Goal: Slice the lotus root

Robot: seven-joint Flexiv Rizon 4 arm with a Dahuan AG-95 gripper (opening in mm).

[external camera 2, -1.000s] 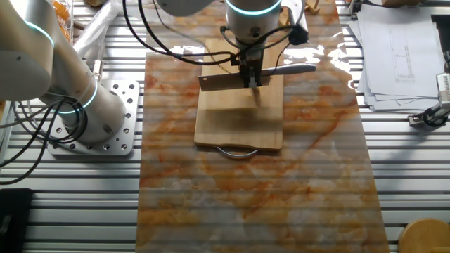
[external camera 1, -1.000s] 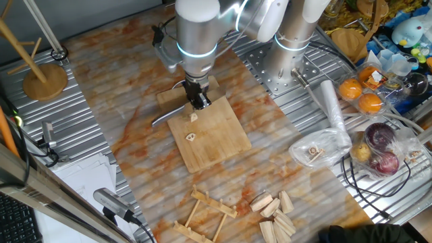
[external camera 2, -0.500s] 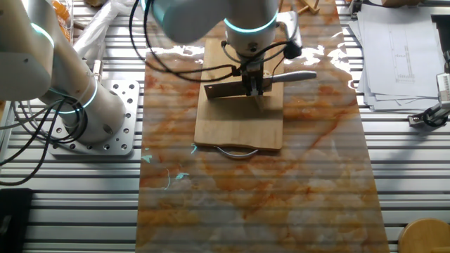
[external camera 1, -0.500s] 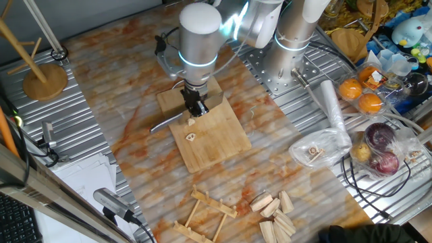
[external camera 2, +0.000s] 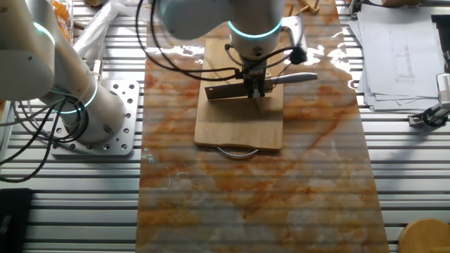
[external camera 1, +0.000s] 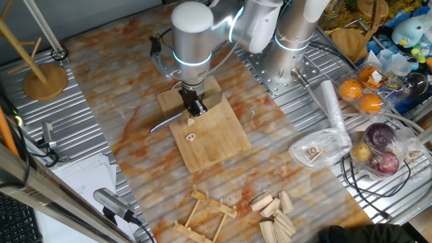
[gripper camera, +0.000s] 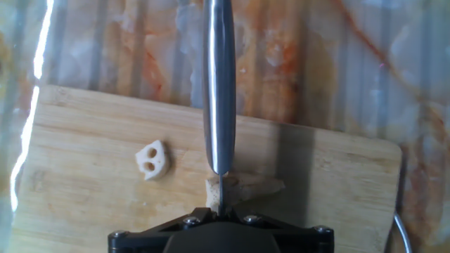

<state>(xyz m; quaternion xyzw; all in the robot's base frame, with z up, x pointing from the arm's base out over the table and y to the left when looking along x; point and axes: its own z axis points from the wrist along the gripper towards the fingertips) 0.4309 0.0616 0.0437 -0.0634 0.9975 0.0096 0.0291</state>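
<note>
Holding a knife (external camera 2: 242,89) by its blade, near the handle, the tool (external camera 1: 194,108) stands over the far half of the board (external camera 1: 216,138) — its fingers are closed tight on the blade, and the blade reaches out to one side, level with the board.

In the hand view the knife (gripper camera: 219,84) runs straight away from the camera, and the root (gripper camera: 239,188) lies directly under it, close to the tool. The long axis of the root goes across the blade line, more or less at a right angle, so a push straight down should give a round slice and not a long cut. Most of the visible stub lies to the right of the blade in this view; only a small end shows on the left. How high the edge is above the root I cannot tell.

One slice (gripper camera: 152,159) with holes is already lying flat on the board, a little apart from the root and from the blade. So, in my judgement, the cutting is begun but not finished — the next move is down through the stub, and the thin left end may slip or crumble.
</note>
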